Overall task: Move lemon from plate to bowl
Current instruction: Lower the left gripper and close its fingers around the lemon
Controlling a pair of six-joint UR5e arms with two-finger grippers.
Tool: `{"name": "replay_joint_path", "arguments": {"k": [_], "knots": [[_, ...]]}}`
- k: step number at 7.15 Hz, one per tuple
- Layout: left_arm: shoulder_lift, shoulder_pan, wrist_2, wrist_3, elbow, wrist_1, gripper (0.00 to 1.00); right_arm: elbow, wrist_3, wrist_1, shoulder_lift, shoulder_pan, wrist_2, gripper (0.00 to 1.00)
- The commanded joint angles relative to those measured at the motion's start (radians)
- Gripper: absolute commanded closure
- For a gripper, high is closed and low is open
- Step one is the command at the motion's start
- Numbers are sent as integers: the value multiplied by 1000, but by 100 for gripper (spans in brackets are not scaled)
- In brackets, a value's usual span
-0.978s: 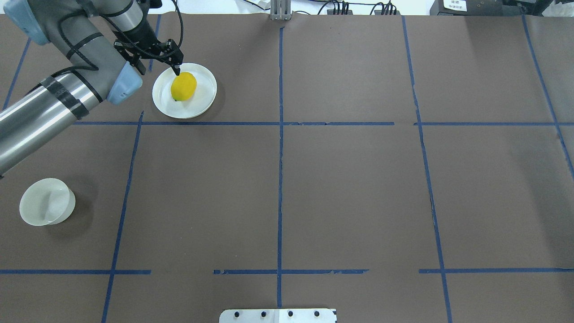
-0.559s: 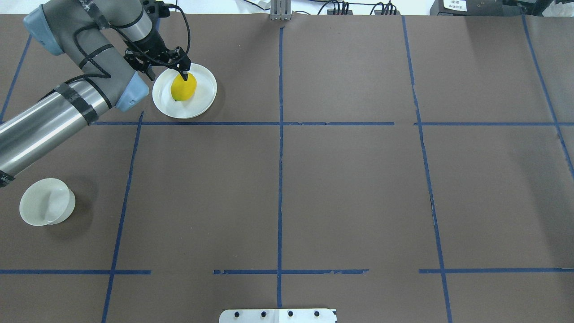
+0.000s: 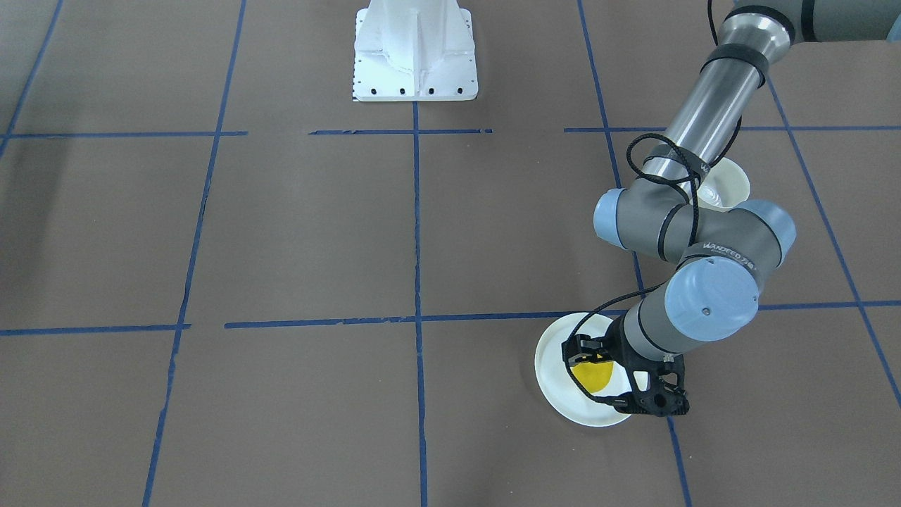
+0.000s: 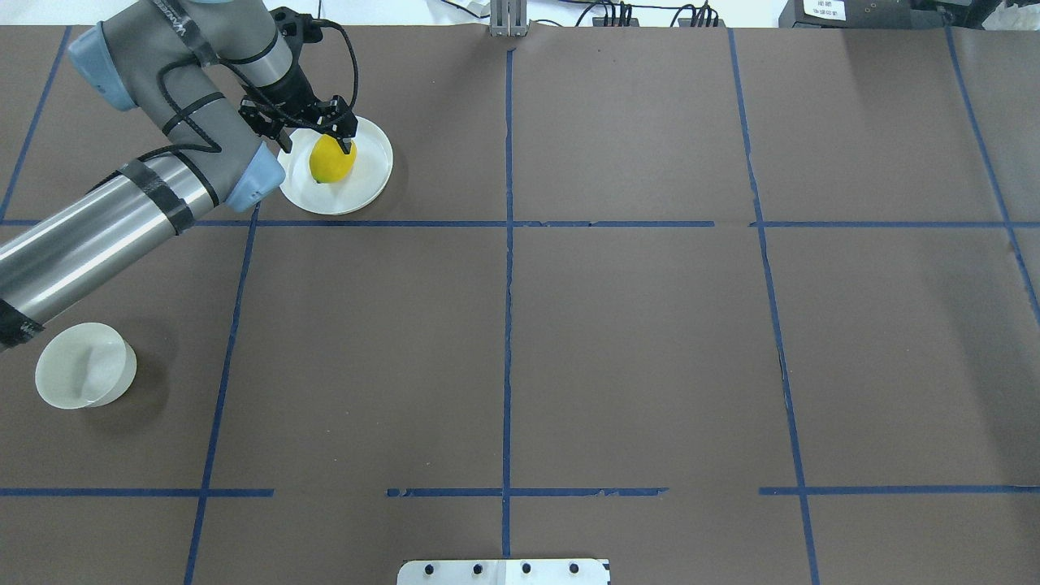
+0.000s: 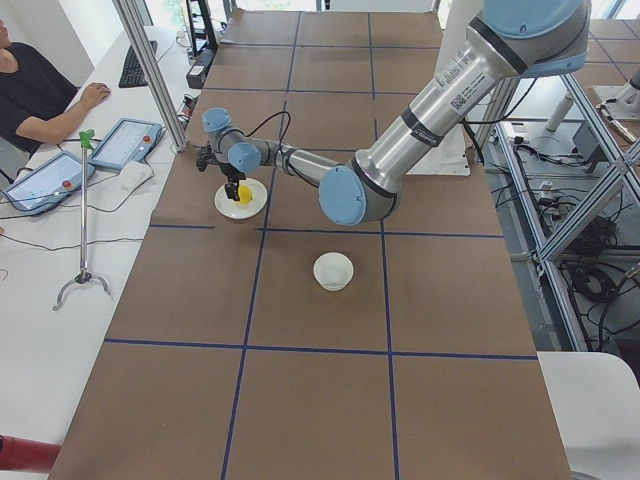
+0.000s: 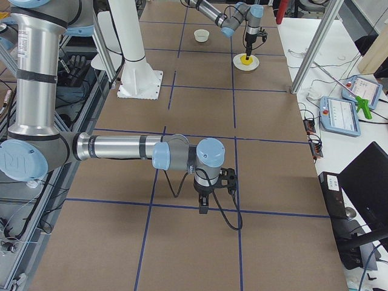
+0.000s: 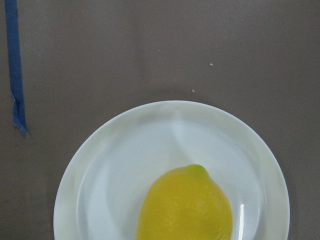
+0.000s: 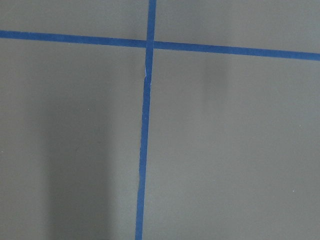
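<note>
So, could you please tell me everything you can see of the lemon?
The lemon is a small, bright yellow oval with finely dimpled, slightly glossy skin and a greenish pointed tip. It is whole and lies on its side on the floor of the white plate, well inside the rim. The left gripper hangs open over it and straddles it; whether it touches the fruit cannot be told.

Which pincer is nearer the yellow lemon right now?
Left. The left pincer hangs directly over the small yellow oval lemon on the flat white plate; the right pincer is far off, over the brown table.
</note>
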Motion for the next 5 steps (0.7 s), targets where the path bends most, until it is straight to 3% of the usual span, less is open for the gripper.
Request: {"name": "replay_joint_path", "arguments": {"k": [1,5], "knots": [[-3,16,2,-19,63,-73,0,0,0,0,0,0,0,0],[-2,33,3,-36,74,-94,0,0,0,0,0,0,0,0]]}}
